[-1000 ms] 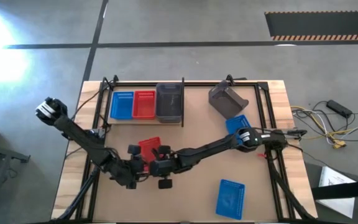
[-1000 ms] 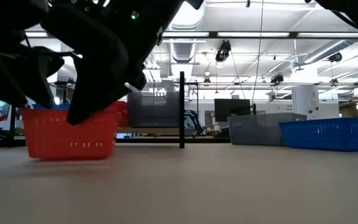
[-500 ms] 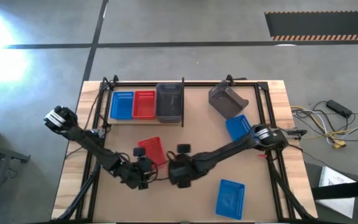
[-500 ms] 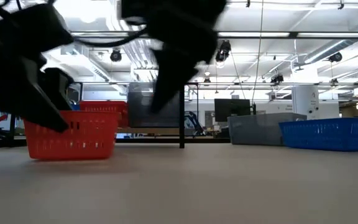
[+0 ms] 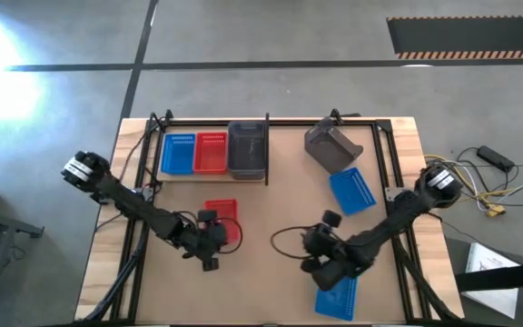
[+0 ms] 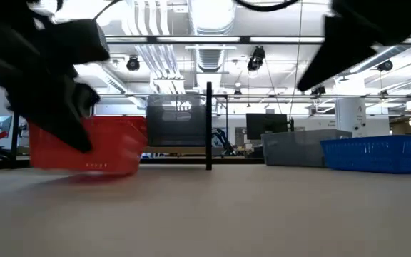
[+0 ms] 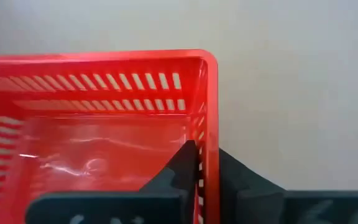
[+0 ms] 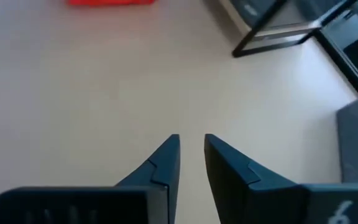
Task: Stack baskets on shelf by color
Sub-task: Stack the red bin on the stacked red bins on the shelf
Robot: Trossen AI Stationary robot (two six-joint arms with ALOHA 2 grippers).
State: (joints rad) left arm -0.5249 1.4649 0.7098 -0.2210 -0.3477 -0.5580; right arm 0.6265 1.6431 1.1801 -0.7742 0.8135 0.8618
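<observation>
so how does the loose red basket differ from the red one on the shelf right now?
The loose red basket sits on the bare tabletop; the shelf red basket rests on the shelf.
The left gripper is shut on the loose red basket's wall; nothing holds the shelf red basket.
The shelf red basket sits between a blue basket and a grey basket; the loose red basket stands alone.
Both are red mesh, opening up.

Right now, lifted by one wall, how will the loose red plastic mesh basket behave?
The red plastic mesh basket probably weighs little: thin slotted walls, nothing inside. Pinched on one wall by the left gripper, it may tilt; its wall could flex.
</observation>
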